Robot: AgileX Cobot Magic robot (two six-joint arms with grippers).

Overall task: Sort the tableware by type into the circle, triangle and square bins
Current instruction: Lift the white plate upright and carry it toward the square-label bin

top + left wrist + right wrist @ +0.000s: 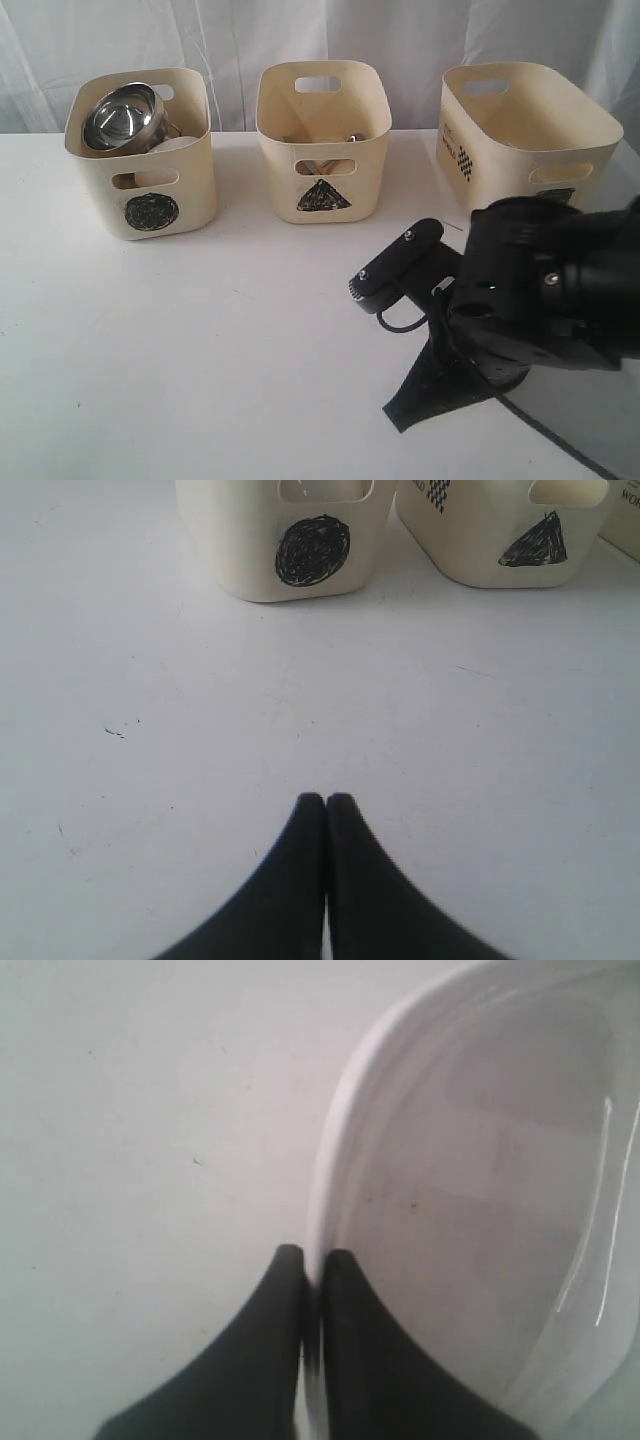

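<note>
My right gripper (315, 1255) is shut on the rim of the large white squarish plate (470, 1210), one finger on each side of its edge. In the exterior view the right gripper (395, 412) is low at the table's front right, and the plate (565, 425) is mostly hidden behind the arm. The circle bin (140, 150) holds a tilted steel bowl (122, 118). Wooden and steel pieces show through the handle slot (320, 166) of the triangle bin (322, 140). The square bin (525, 130) stands at the back right. My left gripper (327, 800) is shut with nothing in it, above bare table.
The left wrist view faces the circle bin (290, 540) and the triangle bin (500, 540) from the front. The right arm's black body (540, 290) hides the lower part of the square bin's front. A white curtain (320, 30) hangs behind the bins.
</note>
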